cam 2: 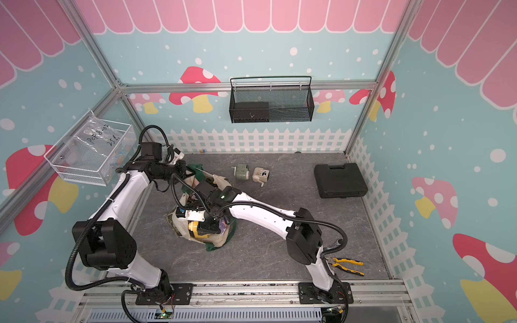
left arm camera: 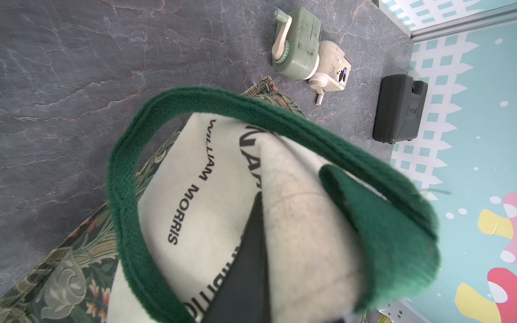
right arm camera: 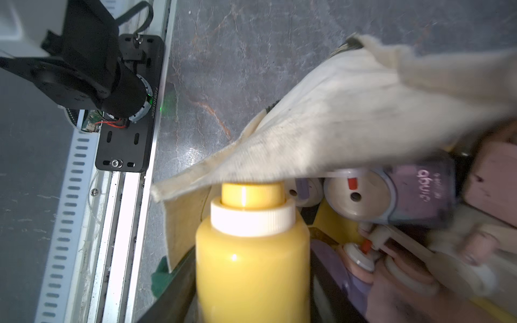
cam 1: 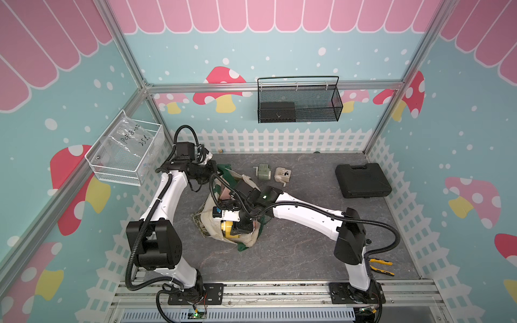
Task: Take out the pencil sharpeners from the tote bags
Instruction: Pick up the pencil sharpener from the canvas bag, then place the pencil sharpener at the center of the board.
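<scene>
While my left hand [cam 1: 217,168] clamps the rim of the cream canvas tote bag [left arm camera: 302,251], my right hand [right arm camera: 249,293] grips a yellow plastic pencil sharpener [right arm camera: 251,251] inside it: probably light, rigid, slick, so I squeeze its sides.

Two white arms [cam 1: 305,212] carry black joints [cam 1: 154,243] and ribbed black cables [cam 1: 128,272].

A grey stone-patterned tabletop [cam 1: 293,251] bears a cream canvas tote bag [cam 1: 207,212]. Also on it: a green plastic sharpener [cam 1: 263,171] beside a cream plastic sharpener [cam 1: 282,175], a flat black plastic case [cam 1: 362,180], and yellow-handled pliers [cam 1: 382,265].
</scene>
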Tool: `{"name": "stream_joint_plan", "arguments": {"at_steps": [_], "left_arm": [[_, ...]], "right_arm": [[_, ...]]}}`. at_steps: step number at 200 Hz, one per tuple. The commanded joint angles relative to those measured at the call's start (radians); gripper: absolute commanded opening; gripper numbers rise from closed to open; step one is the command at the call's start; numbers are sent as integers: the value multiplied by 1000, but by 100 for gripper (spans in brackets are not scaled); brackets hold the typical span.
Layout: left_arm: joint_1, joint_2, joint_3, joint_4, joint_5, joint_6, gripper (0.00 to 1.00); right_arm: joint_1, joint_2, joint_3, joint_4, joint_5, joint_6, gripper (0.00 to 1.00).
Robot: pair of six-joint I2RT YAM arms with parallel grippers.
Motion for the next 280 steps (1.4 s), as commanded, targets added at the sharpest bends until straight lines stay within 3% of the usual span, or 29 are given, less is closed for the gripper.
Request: {"name": "stream_joint_plan", "arguments": {"at_steps": [1, 82, 143, 213, 280], "left_arm": [[-1, -37, 8, 72, 22, 3, 0], [-1, -36, 8, 72, 22, -2, 0], [1, -37, 11, 73, 22, -3, 0], [0, -39, 9, 73, 22, -1, 0], [1, -40, 8, 72, 22, 0, 0]], "right_arm": [[-9, -99, -53, 64, 33, 27, 36], [-163, -317, -220, 226, 24, 151, 34], [-423, -471, -406, 357, 86, 280, 33], [-720, -333, -494, 486, 48, 535, 29], [-849, -63, -393, 590, -100, 699, 28]]}}
